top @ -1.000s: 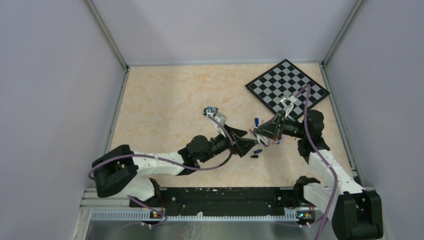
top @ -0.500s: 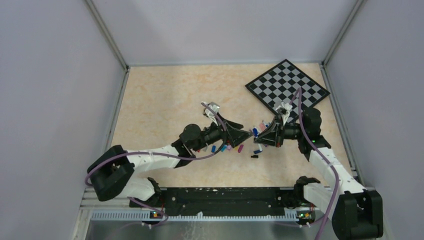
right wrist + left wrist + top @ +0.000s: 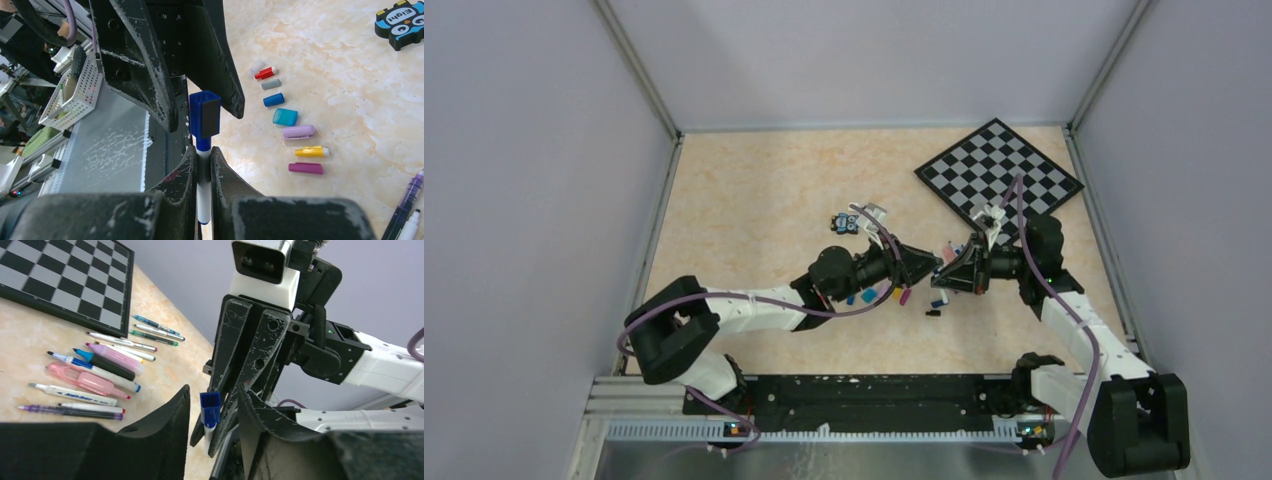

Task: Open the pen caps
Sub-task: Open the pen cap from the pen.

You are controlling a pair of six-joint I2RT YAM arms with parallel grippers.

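Observation:
My right gripper [image 3: 202, 150] is shut on a white-bodied pen [image 3: 202, 200] and holds it level above the table. Its blue cap [image 3: 204, 112] is on and points toward my left gripper [image 3: 214, 390]. The left gripper's jaws stand open on either side of that blue cap [image 3: 210, 407], with a gap showing on each side. The two grippers meet tip to tip at mid-table [image 3: 936, 265]. Several loose pen caps [image 3: 285, 117] lie in a row on the table: red, grey, blue, teal, lilac, yellow and magenta. Several uncapped pens [image 3: 85, 375] lie side by side next to the chessboard.
The chessboard [image 3: 999, 175] lies at the back right, with more thin pens [image 3: 150, 332] along its edge. A small black-blue toy block [image 3: 848, 222] sits just behind the left wrist. Grey walls enclose the table on three sides.
My left arm has swung right and back to meet the right gripper. Its jaws have come round the blue cap and narrowed. The right gripper has shifted only slightly and kept its grip.

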